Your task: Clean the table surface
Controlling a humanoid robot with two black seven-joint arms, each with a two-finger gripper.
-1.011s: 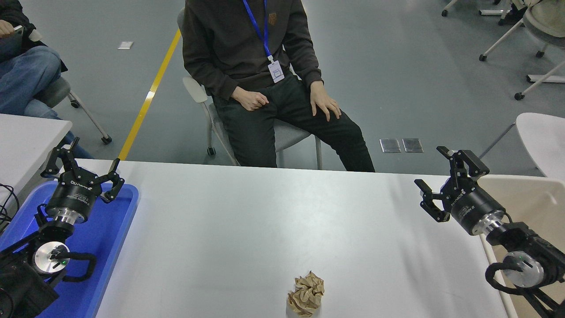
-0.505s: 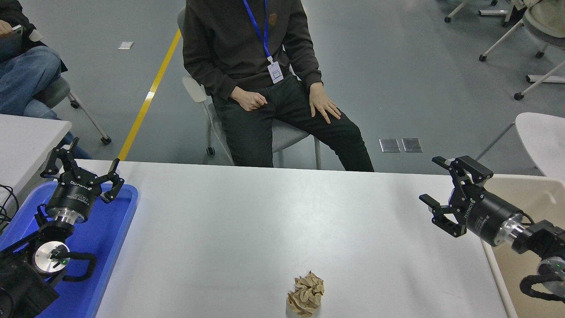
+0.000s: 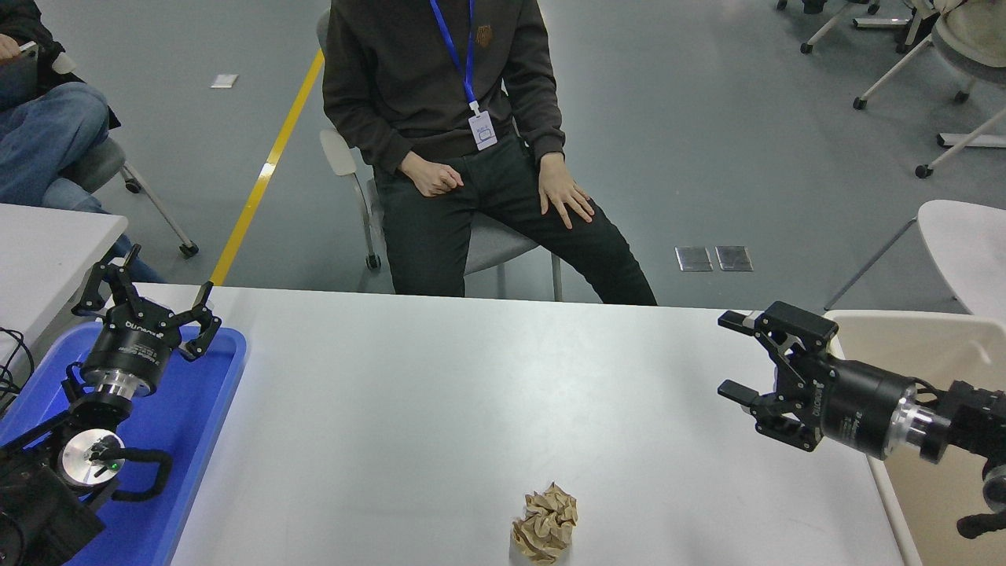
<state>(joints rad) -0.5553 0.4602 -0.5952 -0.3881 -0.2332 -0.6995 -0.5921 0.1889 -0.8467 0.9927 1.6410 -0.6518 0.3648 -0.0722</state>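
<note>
The table surface (image 3: 471,393) is a wide white matte top. A crumpled brown paper ball (image 3: 545,523) lies on it near the front edge, at the middle. My right gripper (image 3: 729,355) is open and empty. It hovers over the table's right side, pointing left, well to the right of the paper and farther back. My left gripper (image 3: 145,295) is open and empty, parked at the lower left over the blue tray (image 3: 196,424).
A beige bin (image 3: 935,354) stands off the table's right edge. A seated person (image 3: 456,157) faces the far edge, hands on thighs. Another person (image 3: 39,118) sits at the upper left beside a smaller white table (image 3: 47,251).
My right gripper has risen slightly and turned to point left over the table. The seated person has shifted slightly. The left arm and the paper ball have not moved.
</note>
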